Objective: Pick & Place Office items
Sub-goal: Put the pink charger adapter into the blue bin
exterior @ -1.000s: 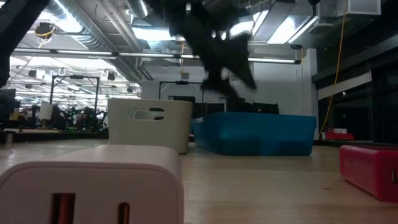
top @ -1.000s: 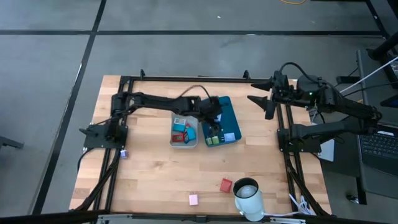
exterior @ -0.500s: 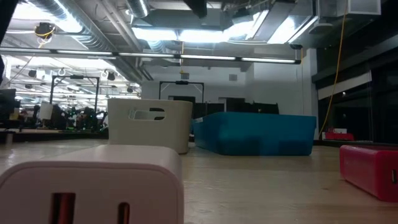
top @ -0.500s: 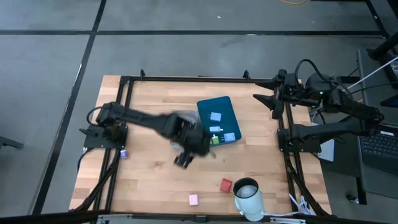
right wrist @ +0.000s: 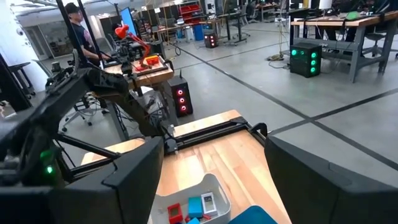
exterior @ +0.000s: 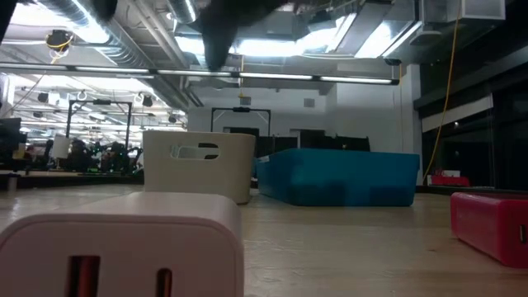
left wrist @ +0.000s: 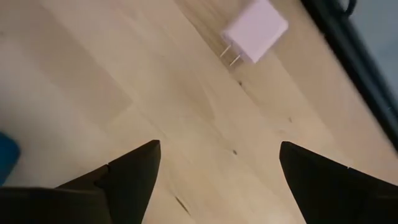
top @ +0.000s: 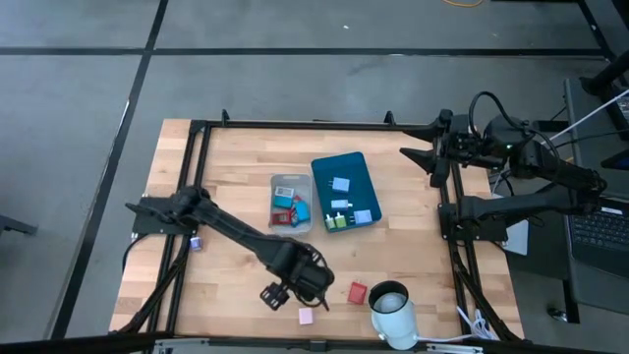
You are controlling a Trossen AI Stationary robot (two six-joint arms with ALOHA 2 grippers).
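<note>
Two office items lie loose near the table's near edge: a pink plug block [top: 306, 316] [left wrist: 255, 30] [exterior: 124, 247] and a red block [top: 357, 292] [exterior: 491, 223]. Several more colourful pieces lie in the grey bin [top: 290, 204] and in the teal tray [top: 346, 190]. A small bluish piece [top: 195, 243] sits by the left arm's base. My left gripper [top: 313, 295] [left wrist: 217, 180] hovers open above the wood just short of the pink block, touching nothing. My right gripper [top: 413, 165] [right wrist: 214, 180] waits open, raised at the far right.
A white cylinder [top: 393, 311] stands at the near edge, right of the red block. Black frame rails [top: 295, 125] run along the table's left, far and right sides. Bare wood [top: 236, 167] lies left of the bin. A person [right wrist: 78, 28] stands in the room beyond.
My left arm has swung from above the teal tray and the bin toward the table's near edge and now hovers near the pink block. The bin, the tray and the loose pieces have stayed in place.
</note>
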